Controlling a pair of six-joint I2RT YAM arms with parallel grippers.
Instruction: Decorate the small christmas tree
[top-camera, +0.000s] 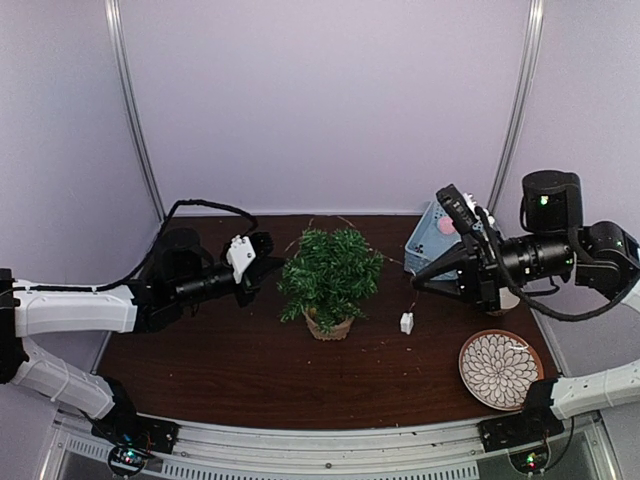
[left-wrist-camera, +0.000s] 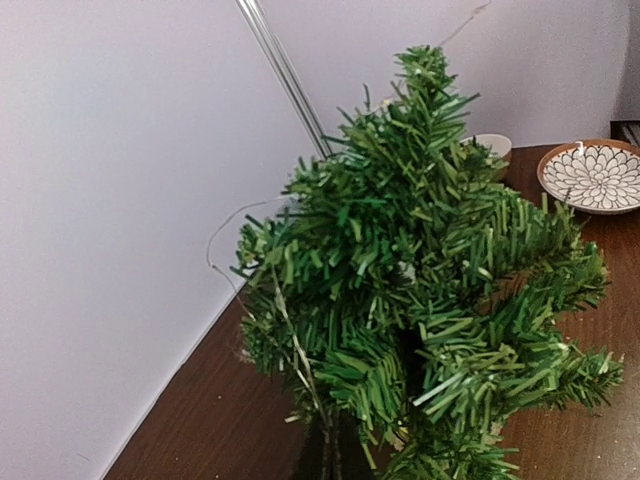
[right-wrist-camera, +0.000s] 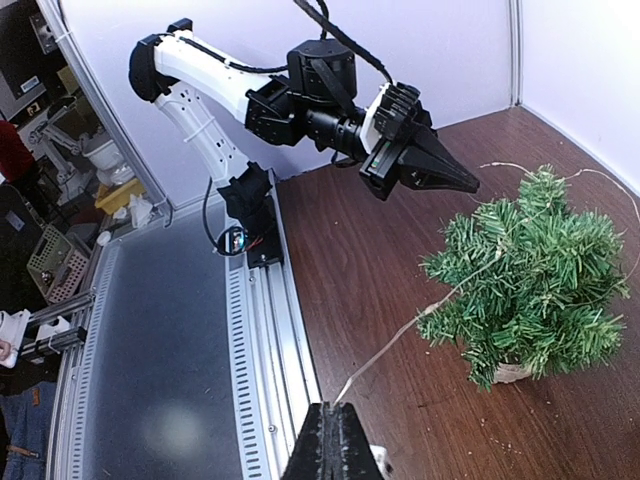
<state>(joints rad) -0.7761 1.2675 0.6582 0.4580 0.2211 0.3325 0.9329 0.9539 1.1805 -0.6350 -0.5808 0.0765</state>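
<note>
Right wrist, right end effector (right-wrist-camera: 338, 408) clamped on thin wire (right-wrist-camera: 400, 335); left end effector (right-wrist-camera: 468, 186) closed near tree (right-wrist-camera: 530, 270)

top external: high behind the arm bases, looking down over the whole table (top-camera: 250, 370) toward the far wall.
left wrist: close against the small christmas tree (left-wrist-camera: 420, 290), facing right.
right wrist: farther off, facing left.
shared: tree in all three; plate (left-wrist-camera: 595, 175) in top and left wrist.

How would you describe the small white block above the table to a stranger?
Start at the dark brown table and find the small christmas tree near its middle. To the right of the tree, before the patterned plate, hangs the small white block. It is far smaller than both.
</note>
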